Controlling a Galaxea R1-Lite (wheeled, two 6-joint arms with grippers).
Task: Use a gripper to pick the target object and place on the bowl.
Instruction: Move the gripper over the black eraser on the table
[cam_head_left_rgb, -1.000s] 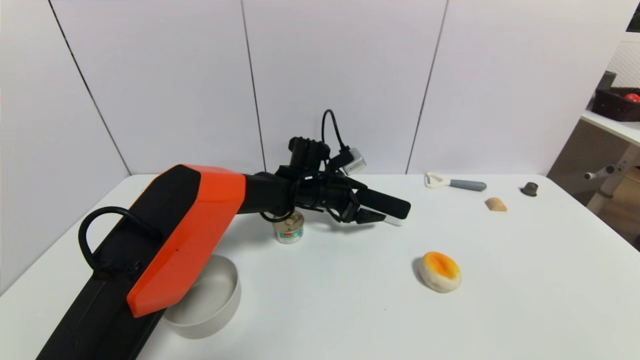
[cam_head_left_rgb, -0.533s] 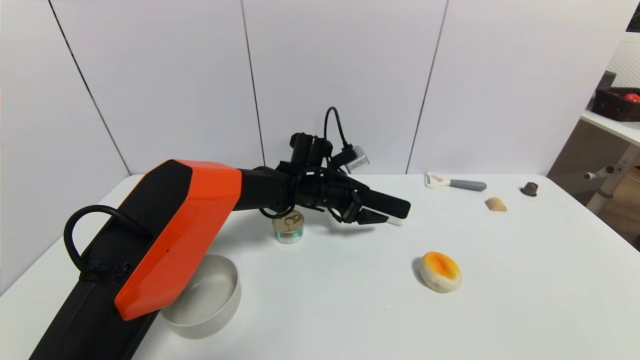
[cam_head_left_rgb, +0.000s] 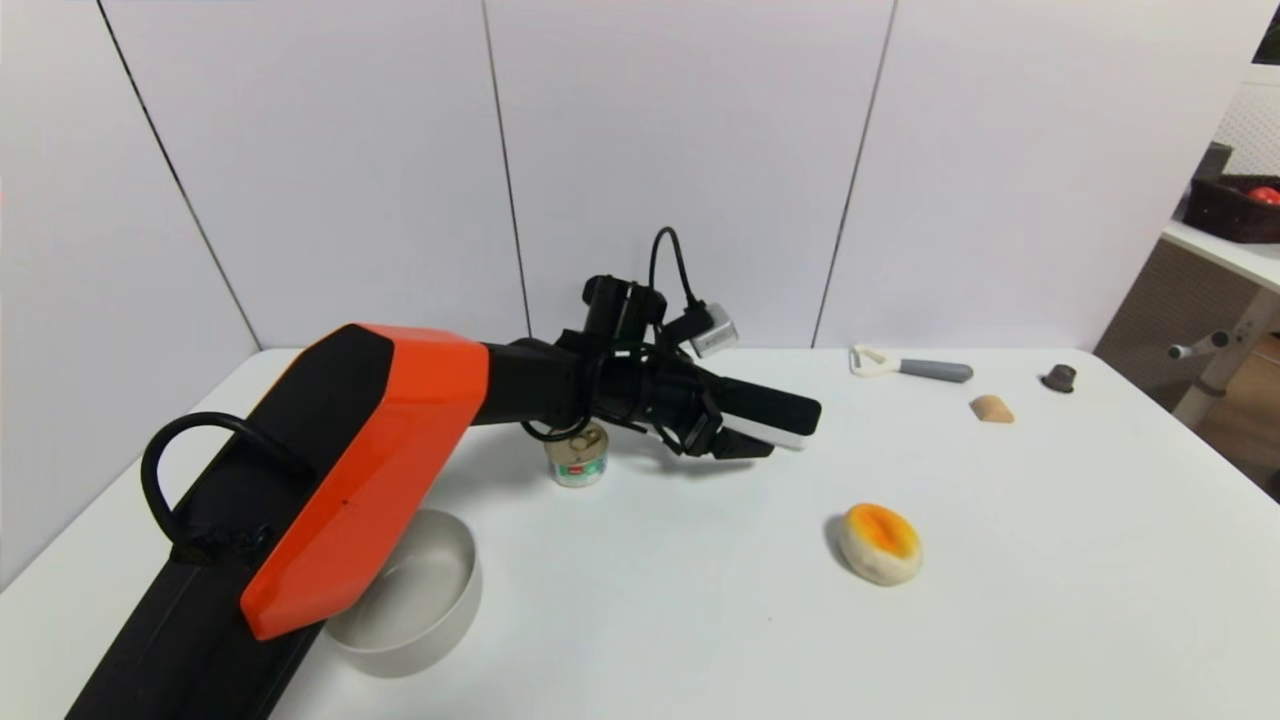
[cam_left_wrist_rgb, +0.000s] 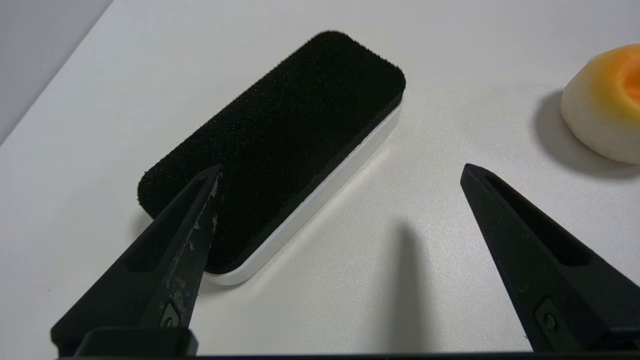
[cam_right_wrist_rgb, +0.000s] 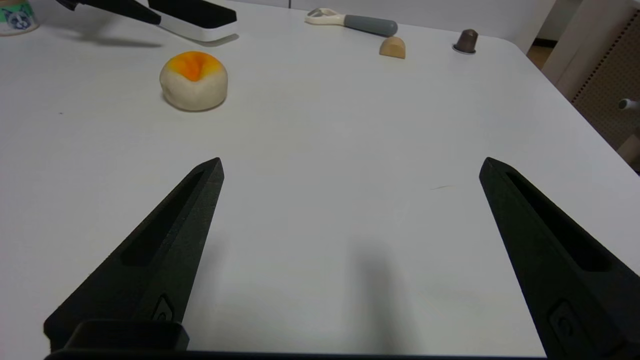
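One left end effector spread wide, empty, over black-felt white-based flat block | judged light, rigid; felt grippy | grasp across short sides | right end effector wide, idle.

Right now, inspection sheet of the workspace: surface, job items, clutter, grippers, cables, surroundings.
Surface: white table, flat, no spills seen.
Job's things: black-topped block lies flat on the table, not gripped; grey bowl stands near the front, partly behind the left arm.
Clutter: tin can, orange-centred bun, peeler, tan wedge, brown capsule.
Grippers: left gripper open, low at the block's near end, one finger over the felt; right gripper open over bare table.
Cables: black cable loops above the left wrist.
Surroundings: white wall panels; shelf with dark basket at right.
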